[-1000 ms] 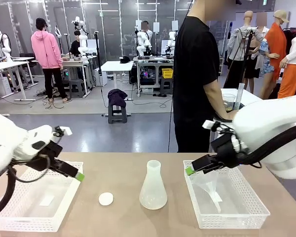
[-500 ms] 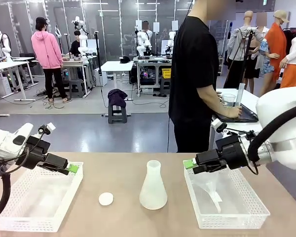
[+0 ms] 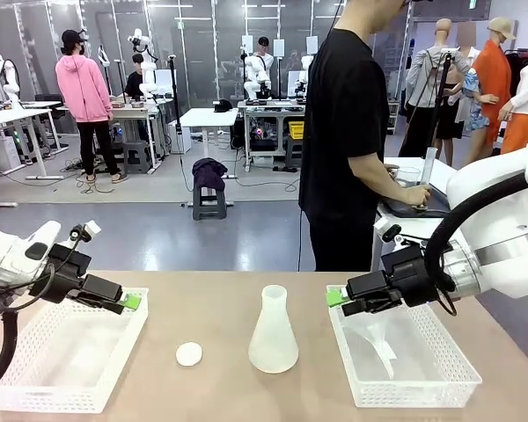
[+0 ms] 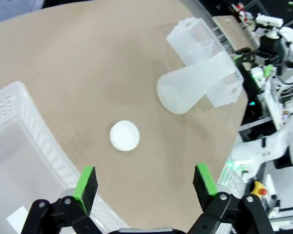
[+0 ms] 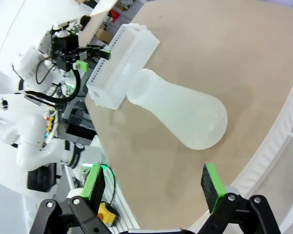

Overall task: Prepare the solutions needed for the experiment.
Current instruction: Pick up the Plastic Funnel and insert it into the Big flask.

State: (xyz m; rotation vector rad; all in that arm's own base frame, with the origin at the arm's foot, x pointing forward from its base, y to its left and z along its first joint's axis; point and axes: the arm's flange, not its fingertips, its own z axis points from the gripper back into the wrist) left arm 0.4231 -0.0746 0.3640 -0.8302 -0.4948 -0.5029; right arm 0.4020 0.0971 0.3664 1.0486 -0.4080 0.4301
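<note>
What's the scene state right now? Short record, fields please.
left gripper: open, above left basket, inner far corner
right gripper: open, above right basket, inner far corner
flask: upright, mid-table, between baskets
white disc: on table, left of flask
funnel: in right basket
person: far side, turned to another table
</note>
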